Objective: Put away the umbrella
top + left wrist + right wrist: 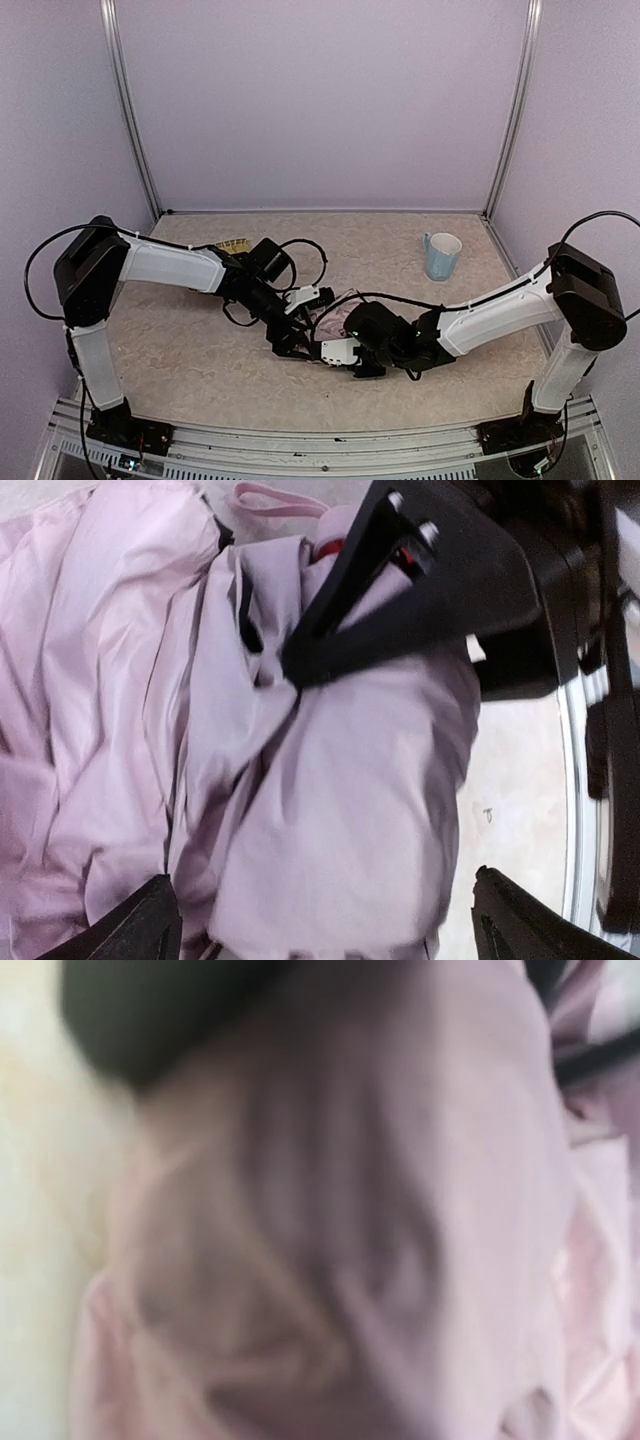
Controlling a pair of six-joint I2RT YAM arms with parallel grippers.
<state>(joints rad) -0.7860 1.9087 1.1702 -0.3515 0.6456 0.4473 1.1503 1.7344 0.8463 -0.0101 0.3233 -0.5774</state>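
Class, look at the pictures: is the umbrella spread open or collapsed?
Collapsed. The umbrella lies as loose, bunched pink folds, nowhere stretched taut.

Soft, even light falls from overhead in the top view: the table (pixel 200 350) is bright, with only faint shadows at its middle. The left wrist view is fairly sharp, smeared along its right edge. The right wrist view is wholly out of focus (the umbrella (pixel 340 1240) is a pink blur), its left side washed out.

The table (pixel 380 240) (mottled beige) carries umbrella (pixel 335 318), mug (pixel 441 255), tray (pixel 232 244).
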